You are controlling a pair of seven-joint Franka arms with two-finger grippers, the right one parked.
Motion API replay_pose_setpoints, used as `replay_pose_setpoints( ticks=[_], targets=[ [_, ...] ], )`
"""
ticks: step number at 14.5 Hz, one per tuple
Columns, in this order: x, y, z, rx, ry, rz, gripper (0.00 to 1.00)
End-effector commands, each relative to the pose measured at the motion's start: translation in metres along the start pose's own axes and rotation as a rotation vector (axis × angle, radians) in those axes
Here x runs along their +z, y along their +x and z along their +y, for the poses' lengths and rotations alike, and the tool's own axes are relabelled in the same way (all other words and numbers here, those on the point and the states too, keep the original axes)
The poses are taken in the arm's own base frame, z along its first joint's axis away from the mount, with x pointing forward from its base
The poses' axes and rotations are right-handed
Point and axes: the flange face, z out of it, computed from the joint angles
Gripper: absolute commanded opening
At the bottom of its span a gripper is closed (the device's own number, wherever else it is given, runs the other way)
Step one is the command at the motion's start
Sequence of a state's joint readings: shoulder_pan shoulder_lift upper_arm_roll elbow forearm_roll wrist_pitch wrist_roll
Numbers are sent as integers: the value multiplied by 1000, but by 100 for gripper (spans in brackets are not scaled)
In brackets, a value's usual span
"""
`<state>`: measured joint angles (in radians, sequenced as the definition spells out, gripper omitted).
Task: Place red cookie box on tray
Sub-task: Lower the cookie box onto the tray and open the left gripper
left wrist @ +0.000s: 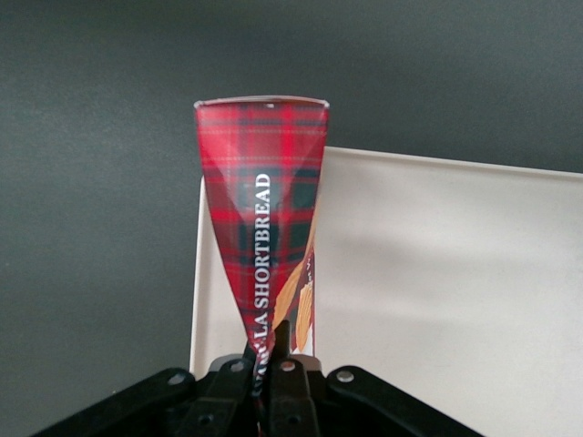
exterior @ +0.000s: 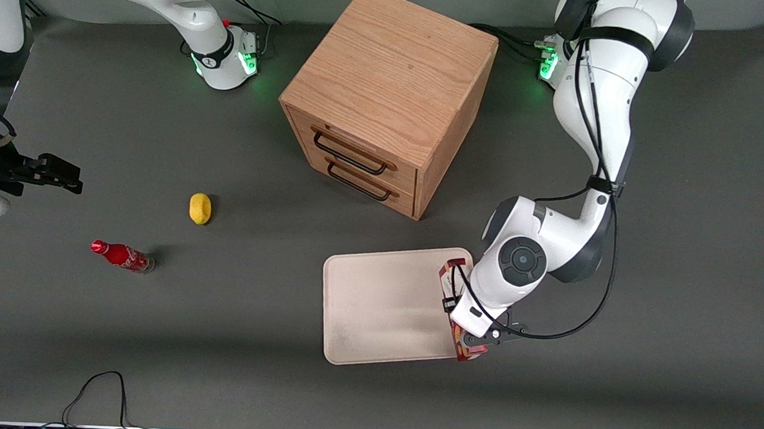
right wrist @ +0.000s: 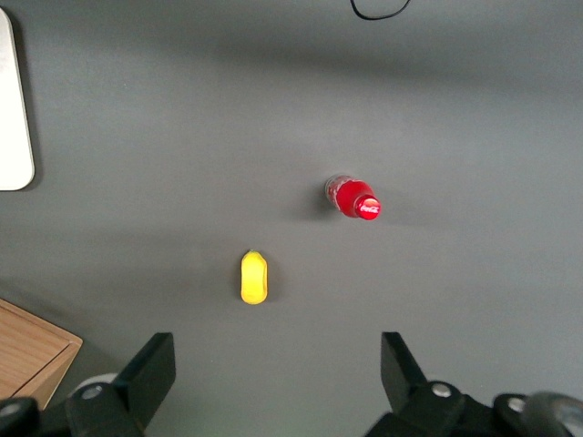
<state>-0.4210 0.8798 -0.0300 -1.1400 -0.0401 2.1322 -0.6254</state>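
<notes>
Cable: nearest the front camera, a black cable loops on the table at the lower left of the frame.
My gripper: my gripper sits at the tray's edge toward my working arm's end of the table, lower centre-right of the front frame; its fingers are pinched onto the narrow edge of the red cookie box.
Box, front view: only slivers show, a pale end near the tray corner closest to the cabinet and a red end poking out under my wrist; my arm hides the middle.
Box, wrist view: here the red cookie box fills the centre, dark-red tartan with white lettering "SHORTBREAD" along it and brown-yellow cookie art low on one face.
Box place: it hangs in my grip along the tray's short edge, over the rim; whether it touches the tray I cannot tell.
Tray: the tray is cream-white with rounded corners, its surface bare in the front view except along the right edge, where the box and my gripper cover it; the wrist view shows its rim meeting dark table.
Open room: bare table surrounds the tray; the wooden cabinet stands farther from the camera, apart from it.
Right wrist view only: a yellow object and the red cola bottle from above, well apart, toward the parked arm's end.
</notes>
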Motion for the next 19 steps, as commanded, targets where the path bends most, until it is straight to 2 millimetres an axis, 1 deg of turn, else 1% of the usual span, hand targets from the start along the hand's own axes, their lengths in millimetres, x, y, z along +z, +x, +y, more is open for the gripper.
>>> replay_pose_setpoints(
  ticks=[1,2,3,8,9,10,11,17,19],
  targets=[
    [9,4,2,-4,-4,10,0],
    [17,5,-1,1,10,7,0],
    [21,4,-1,14,18,7,0],
    [26,4,-2,16,22,2,0],
    [28,4,-3,16,24,0,32],
    [26,5,-4,15,23,3,76],
    [27,5,-4,15,23,2,100],
    [27,5,-4,16,23,1,100],
    [21,5,-5,14,26,3,100]
  ],
)
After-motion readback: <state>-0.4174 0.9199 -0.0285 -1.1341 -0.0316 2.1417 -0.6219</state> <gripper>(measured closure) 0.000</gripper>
